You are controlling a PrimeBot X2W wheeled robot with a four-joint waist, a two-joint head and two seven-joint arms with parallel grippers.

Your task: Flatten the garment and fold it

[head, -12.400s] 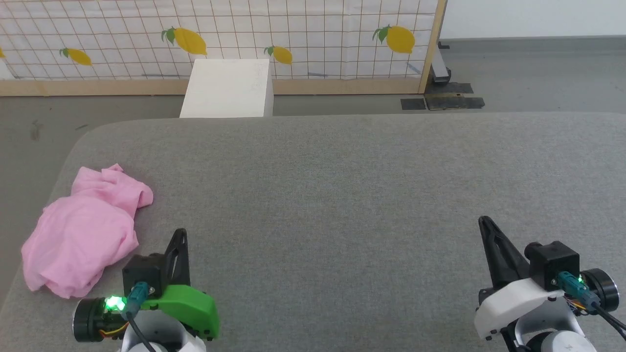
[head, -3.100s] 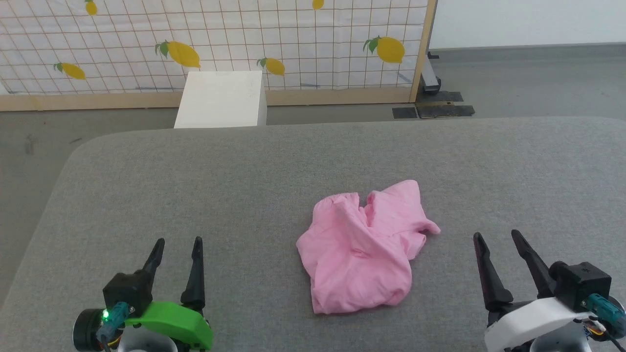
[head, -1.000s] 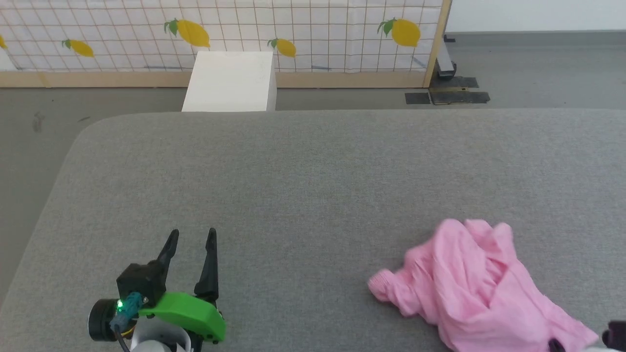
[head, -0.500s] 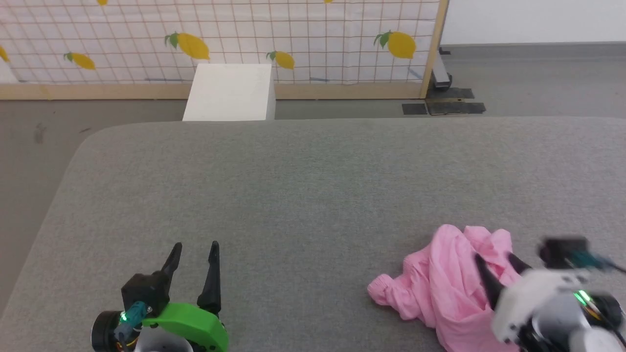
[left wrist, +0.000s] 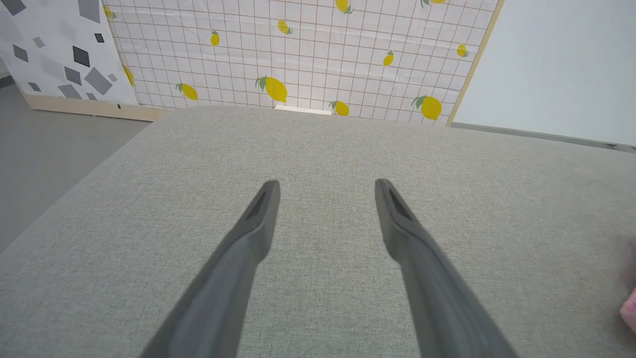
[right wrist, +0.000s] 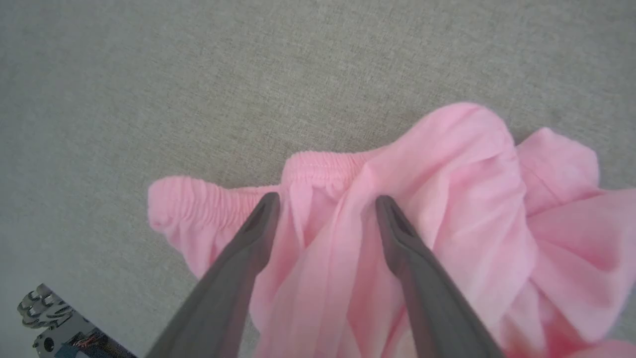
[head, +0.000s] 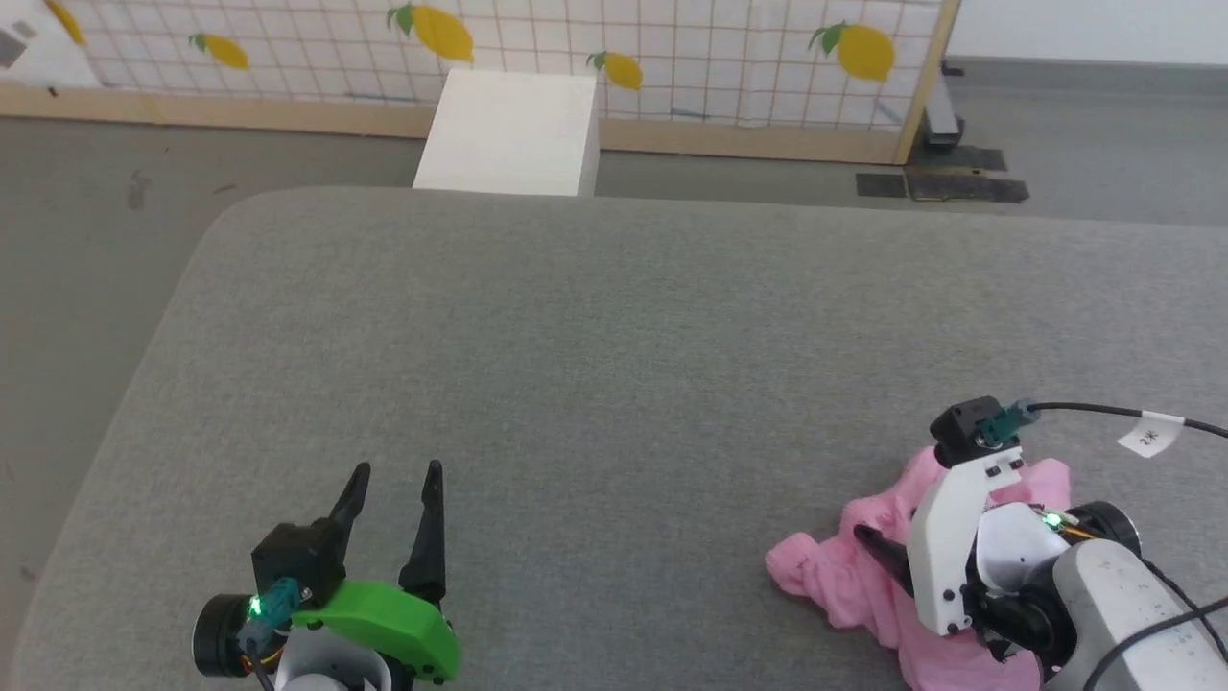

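Note:
The garment (head: 825, 576) is a crumpled light pink heap at the near right of the grey padded surface (head: 614, 336). Its gathered elastic band (right wrist: 318, 161) faces away from the wrist. My right gripper (right wrist: 327, 199) is open and hangs just over the heap, its two fingers straddling a raised fold below the band. One dark finger (head: 878, 545) pokes out from under the white wrist in the head view. At the near left my left gripper (head: 396, 470) is open over bare surface, holding nothing. A sliver of the garment (left wrist: 630, 311) shows at the left wrist view's right edge.
A white box (head: 508, 134) stands on the floor just past the surface's far edge. Behind it is a lemon-print screen (head: 672, 48) with a wooden frame. The surface's rounded left corner (head: 221, 216) drops to grey floor. A tagged cable (head: 1146, 437) trails from my right wrist.
The head camera has shifted. My right gripper has opened and come down to hang over the garment, which lies more bunched. The left gripper has stayed put.

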